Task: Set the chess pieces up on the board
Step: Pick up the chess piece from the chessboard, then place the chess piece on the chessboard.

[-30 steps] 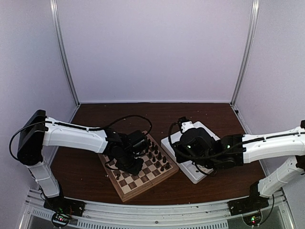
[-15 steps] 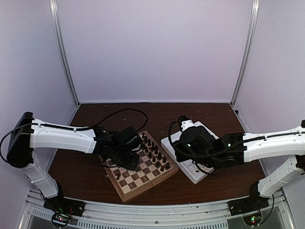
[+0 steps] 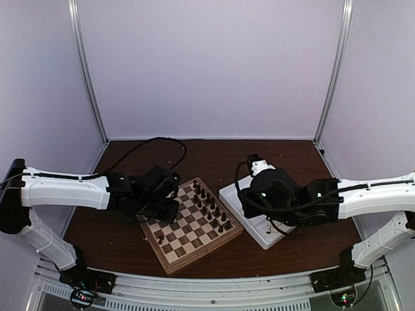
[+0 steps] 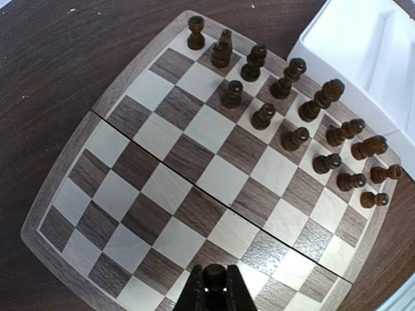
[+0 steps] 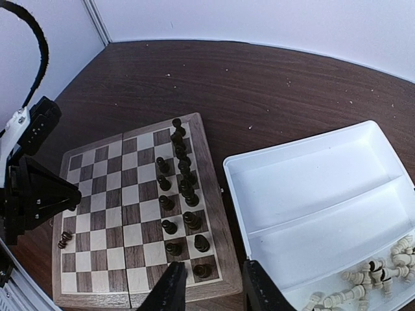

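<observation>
Dark brown turned wooden chess pieces (image 4: 295, 137) line one edge of the checked wooden board (image 4: 162, 188); the left pincer (image 4: 213, 286), clamped on another dark piece (image 4: 213, 273), risks toppling close-set neighbours when lowering it. Right pincer (image 5: 214, 269) gapes empty.

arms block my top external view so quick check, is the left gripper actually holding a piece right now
Observer: Yes. The left wrist view shows the left gripper shut on a dark piece, over the squares of the board.
Operator: ok and the tray, anything in it
Observer: The right wrist view shows cream pieces heaped at one end of the tray, in the compartment nearer that camera. The other compartment looks empty.
Operator: right gripper got one of those
Observer: No. The right gripper is open and empty.
</observation>
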You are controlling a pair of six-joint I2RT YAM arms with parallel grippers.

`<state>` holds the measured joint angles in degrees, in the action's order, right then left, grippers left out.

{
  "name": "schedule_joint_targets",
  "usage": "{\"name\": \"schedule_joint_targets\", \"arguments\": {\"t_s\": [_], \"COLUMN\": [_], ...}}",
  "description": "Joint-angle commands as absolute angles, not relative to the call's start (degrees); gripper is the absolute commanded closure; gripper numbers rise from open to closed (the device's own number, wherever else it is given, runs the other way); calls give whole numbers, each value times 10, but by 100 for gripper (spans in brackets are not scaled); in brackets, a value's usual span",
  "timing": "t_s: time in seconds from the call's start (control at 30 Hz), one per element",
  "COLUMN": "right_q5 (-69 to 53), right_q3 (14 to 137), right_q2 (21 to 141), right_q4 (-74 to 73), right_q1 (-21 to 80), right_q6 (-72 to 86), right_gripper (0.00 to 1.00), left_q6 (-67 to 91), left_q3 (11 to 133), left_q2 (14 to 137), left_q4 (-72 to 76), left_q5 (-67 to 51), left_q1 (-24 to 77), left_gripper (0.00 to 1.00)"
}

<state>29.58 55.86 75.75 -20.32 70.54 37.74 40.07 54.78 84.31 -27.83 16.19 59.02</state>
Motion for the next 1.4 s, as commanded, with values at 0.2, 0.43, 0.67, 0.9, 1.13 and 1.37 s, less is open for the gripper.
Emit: {"name": "schedule_joint_targets", "arguments": {"t_s": [0.2,0.43,0.67,0.9,1.13,1.37], "right_q5": [295,284,279,276,273,273], "right_q3": [555,560,559,561,556,555], "right_q2": [756,772,775,775,772,772], "right_q4": [-178,-169,-163,-162,-161,-160], "right_q1": [708,708,708,708,708,708], "right_q6": [347,342,338,337,341,343], "right_gripper": [67,67,67,68,68,68], "left_q6": [360,318,273,240,217,217], "left_q3": [482,416,351,280,243,235], "left_q2": [791,787,806,837,863,878], "left_q4": [-192,-66,103,276,379,389], "left_q5": [205,214,229,205,185,182], "left_q1": [562,555,555,555,554,555], "left_gripper": [92,91,91,89,89,89]}}
